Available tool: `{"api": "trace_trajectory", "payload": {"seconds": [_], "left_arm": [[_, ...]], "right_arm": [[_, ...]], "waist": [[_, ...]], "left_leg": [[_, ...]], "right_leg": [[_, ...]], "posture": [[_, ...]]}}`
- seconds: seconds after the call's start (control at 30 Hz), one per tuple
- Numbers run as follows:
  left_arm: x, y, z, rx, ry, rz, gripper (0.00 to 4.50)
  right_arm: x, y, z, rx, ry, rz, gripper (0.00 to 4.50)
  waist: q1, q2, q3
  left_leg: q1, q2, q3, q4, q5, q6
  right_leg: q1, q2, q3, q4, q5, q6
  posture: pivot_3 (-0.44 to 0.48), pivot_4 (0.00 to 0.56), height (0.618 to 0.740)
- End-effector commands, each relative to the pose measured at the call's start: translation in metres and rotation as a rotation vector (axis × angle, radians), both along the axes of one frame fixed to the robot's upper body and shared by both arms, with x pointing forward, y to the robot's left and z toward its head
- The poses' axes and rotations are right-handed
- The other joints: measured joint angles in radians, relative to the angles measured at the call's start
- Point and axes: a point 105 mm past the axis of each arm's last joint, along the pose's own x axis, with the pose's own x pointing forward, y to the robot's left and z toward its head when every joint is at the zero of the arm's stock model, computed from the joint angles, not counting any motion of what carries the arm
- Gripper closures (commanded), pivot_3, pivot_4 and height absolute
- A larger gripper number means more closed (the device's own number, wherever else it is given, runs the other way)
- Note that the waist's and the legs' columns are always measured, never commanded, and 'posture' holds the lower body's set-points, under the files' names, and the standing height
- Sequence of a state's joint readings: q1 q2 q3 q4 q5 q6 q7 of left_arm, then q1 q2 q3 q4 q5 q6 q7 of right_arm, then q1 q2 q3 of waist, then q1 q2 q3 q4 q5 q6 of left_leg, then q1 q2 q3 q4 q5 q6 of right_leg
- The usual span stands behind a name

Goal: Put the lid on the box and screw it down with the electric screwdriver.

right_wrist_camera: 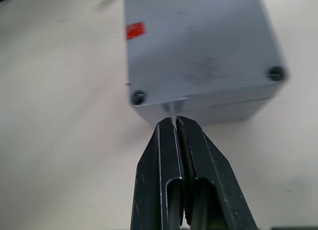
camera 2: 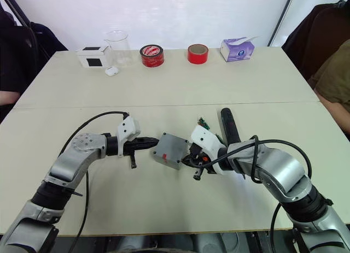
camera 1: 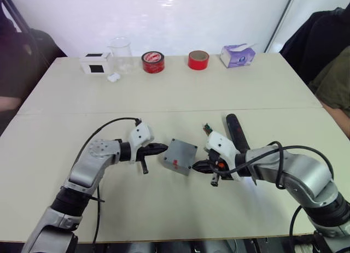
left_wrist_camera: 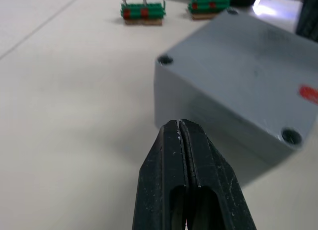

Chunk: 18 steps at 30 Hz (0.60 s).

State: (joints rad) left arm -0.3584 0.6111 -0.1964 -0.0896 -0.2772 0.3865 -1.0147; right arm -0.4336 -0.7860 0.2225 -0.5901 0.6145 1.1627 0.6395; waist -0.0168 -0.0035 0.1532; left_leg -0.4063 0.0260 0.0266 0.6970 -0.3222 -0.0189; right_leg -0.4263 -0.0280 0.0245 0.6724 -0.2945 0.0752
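The small grey box (camera 1: pixel 180 156) sits mid-table between my two grippers, and the lid (right_wrist_camera: pixel 198 46) lies flat on top of it with its corner holes and a red mark (right_wrist_camera: pixel 134 30) facing up. A seam runs just under the lid along the box wall (right_wrist_camera: pixel 223 111). My left gripper (camera 1: pixel 163 149) is shut, its tip right at the box's left side. From the right, my right gripper (camera 1: pixel 196 165) is also shut, its tip at the box's near right edge. The dark electric screwdriver (camera 1: pixel 236 131) lies on the table just behind my right wrist.
Small green terminal blocks (left_wrist_camera: pixel 142 13) lie just beyond the box. Along the far edge stand a white box with a black panel (camera 1: pixel 95 63), a clear beaker (camera 1: pixel 120 53), two red tape rolls (camera 1: pixel 153 62), (camera 1: pixel 198 60) and a tissue pack (camera 1: pixel 237 55). People sit at both sides.
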Motion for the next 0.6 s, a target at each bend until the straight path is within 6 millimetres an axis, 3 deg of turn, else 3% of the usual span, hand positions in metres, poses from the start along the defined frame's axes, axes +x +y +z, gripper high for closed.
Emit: {"api": "trace_trajectory", "payload": {"seconds": [0.03, 0.13, 0.27, 0.6], "left_arm": [[-0.028, 0.011, 0.013, 0.012, 0.019, -0.112, 4.5], [-0.043, 0.013, 0.011, 0.037, 0.051, -0.159, 4.5], [-0.049, 0.008, 0.008, 0.042, 0.067, -0.177, 4.5], [-0.042, -0.01, 0.004, 0.011, 0.039, -0.161, 4.5]], "right_arm": [[0.023, -0.02, 0.018, -0.004, -0.113, -0.077, 4.46], [0.039, -0.028, 0.018, 0.006, -0.127, -0.13, 4.46], [0.052, -0.023, 0.018, 0.065, -0.135, -0.153, 4.46], [0.052, -0.007, 0.002, 0.111, -0.088, -0.114, 4.46]], "waist": [[-0.002, 0.0, 0.0], [0.004, 0.0, 0.0], [0.006, 0.0, 0.0], [0.005, 0.0, 0.0]], "left_leg": [[0.0, 0.0, 0.0, 0.0, 0.0, 0.0], [0.0, 0.0, 0.0, 0.0, 0.0, 0.0], [0.0, 0.0, 0.0, 0.001, 0.0, 0.0], [0.0, 0.0, 0.0, 0.001, 0.0, 0.0]], "right_leg": [[0.0, 0.0, 0.0, 0.0, 0.0, 0.0], [0.0, 0.0, 0.0, 0.0, 0.0, 0.0], [0.001, 0.0, 0.0, 0.0, 0.0, 0.0], [0.001, 0.0, 0.0, 0.001, 0.0, 0.0]], "posture": [[0.0, 0.15, 0.74], [0.0, 0.15, 0.74], [0.0, 0.15, 0.74], [0.0, 0.15, 0.74]]}}
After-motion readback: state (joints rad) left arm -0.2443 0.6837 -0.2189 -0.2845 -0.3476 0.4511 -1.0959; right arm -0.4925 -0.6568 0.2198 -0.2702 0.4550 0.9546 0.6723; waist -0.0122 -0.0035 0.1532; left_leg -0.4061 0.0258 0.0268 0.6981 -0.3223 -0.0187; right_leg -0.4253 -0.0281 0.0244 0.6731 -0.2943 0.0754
